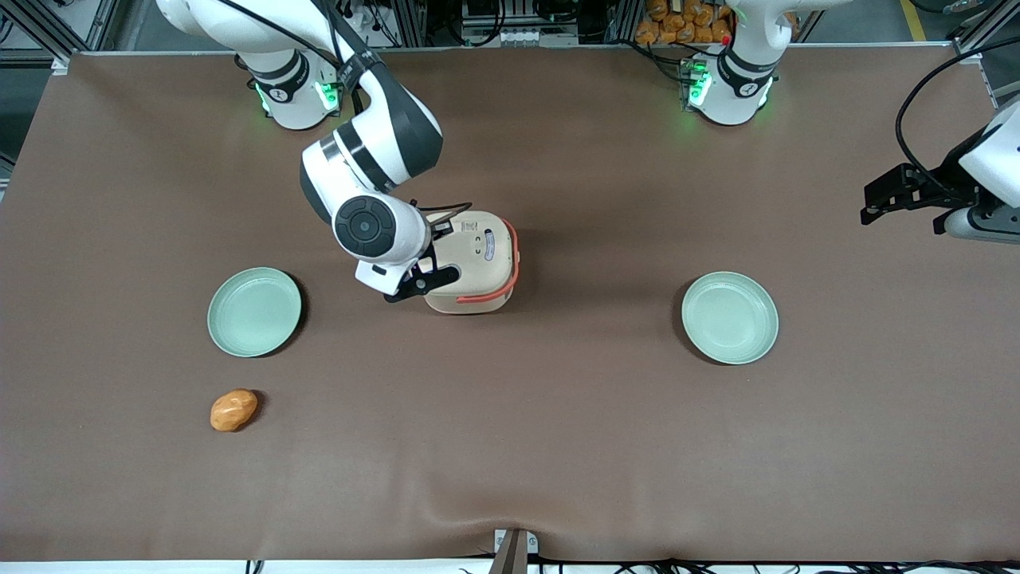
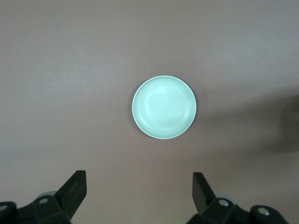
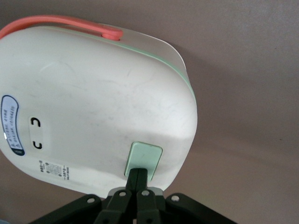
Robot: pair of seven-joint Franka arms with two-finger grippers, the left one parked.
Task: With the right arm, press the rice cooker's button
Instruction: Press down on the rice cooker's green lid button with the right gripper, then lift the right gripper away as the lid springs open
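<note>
The right arm's gripper (image 3: pixel 139 173), fingers pinched together, rests its tips on the edge of the pale green button (image 3: pixel 144 157), which extends lengthwise straight ahead on the rice cooker's (image 1: pixel 476 263) cream lid, mid-table.

The rice cooker (image 3: pixel 93 102) has a smooth cream plastic-looking lid, faintly scuffed with fine hairline marks, and a soft sheen. Its button (image 3: pixel 145 158) is a matt pale green, flush with the lid, and its handle (image 3: pixel 60 23) is smooth coral-red (rubbery or plastic, hard to say which). The gripper (image 3: pixel 138 176), its matt black fingers (image 3: pixel 135 179) closed together, rests its tips on the button. The table (image 1: pixel 510 446) wears a matt brown cloth-like cover, slightly rippled near the front camera. Both plates (image 1: pixel 254 311) (image 1: pixel 729 317) look glazed and glossy.
</note>
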